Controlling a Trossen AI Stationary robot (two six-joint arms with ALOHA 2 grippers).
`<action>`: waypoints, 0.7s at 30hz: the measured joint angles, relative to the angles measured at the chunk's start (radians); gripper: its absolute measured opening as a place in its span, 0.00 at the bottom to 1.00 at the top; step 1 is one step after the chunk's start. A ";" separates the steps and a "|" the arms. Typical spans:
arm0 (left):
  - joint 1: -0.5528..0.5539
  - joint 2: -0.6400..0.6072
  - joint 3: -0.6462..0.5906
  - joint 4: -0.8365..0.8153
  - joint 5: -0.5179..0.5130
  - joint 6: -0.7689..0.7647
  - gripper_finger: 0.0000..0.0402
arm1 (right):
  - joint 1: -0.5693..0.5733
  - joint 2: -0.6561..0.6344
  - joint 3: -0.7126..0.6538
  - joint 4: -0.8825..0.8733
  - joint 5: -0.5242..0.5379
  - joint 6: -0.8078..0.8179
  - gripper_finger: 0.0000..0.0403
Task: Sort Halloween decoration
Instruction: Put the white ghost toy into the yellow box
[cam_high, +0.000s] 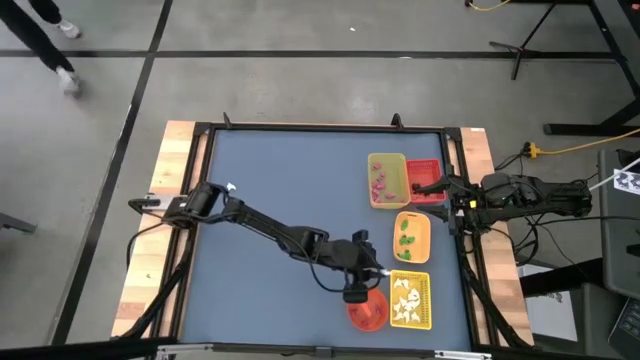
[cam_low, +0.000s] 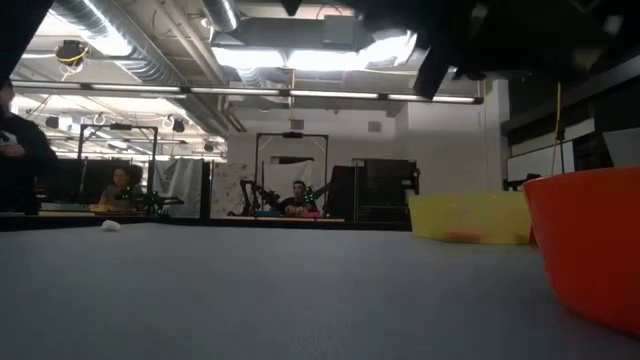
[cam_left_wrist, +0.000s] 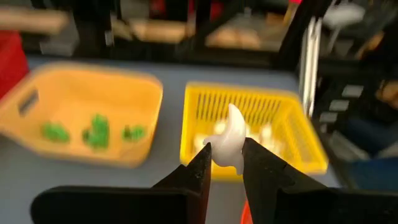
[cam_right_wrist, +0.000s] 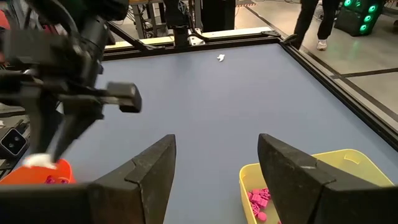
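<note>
My left gripper (cam_high: 372, 282) hangs near the table's near right, between the round red-orange bowl (cam_high: 367, 313) and the slotted yellow tray (cam_high: 411, 299) of white ghosts, shut on a white ghost piece (cam_left_wrist: 230, 140). The orange tray (cam_high: 412, 238) holds green bits, the pale yellow tray (cam_high: 387, 180) pink bits, and the red tray (cam_high: 425, 181) lies beside it. My right gripper (cam_high: 420, 187) is open and empty over the red tray. A small white piece (cam_right_wrist: 221, 58) lies on the mat toward the far left. My left gripper pinches the white ghost by its lower part (cam_left_wrist: 227, 155) between its two fingertips. The ghost stands up out of the fingers, its curved top free, lifted clear of the table in front of the slotted yellow tray (cam_left_wrist: 249, 127).
The four trays line the table's right side and the bowl (cam_low: 590, 245) sits at the near edge. The blue mat (cam_high: 290, 200) lies bare left of the trays. Wooden boards and a black frame border the table. People stand in the room beyond.
</note>
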 joint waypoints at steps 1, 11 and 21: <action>-0.003 0.000 0.000 0.035 -0.012 0.009 0.15 | 0.000 0.000 0.000 0.000 0.000 0.000 0.56; -0.030 0.069 0.006 0.311 -0.051 0.054 0.15 | 0.000 0.000 0.000 0.006 -0.001 -0.018 0.56; -0.032 0.167 0.010 0.485 -0.051 0.053 0.15 | 0.000 0.000 0.000 0.006 -0.001 -0.019 0.56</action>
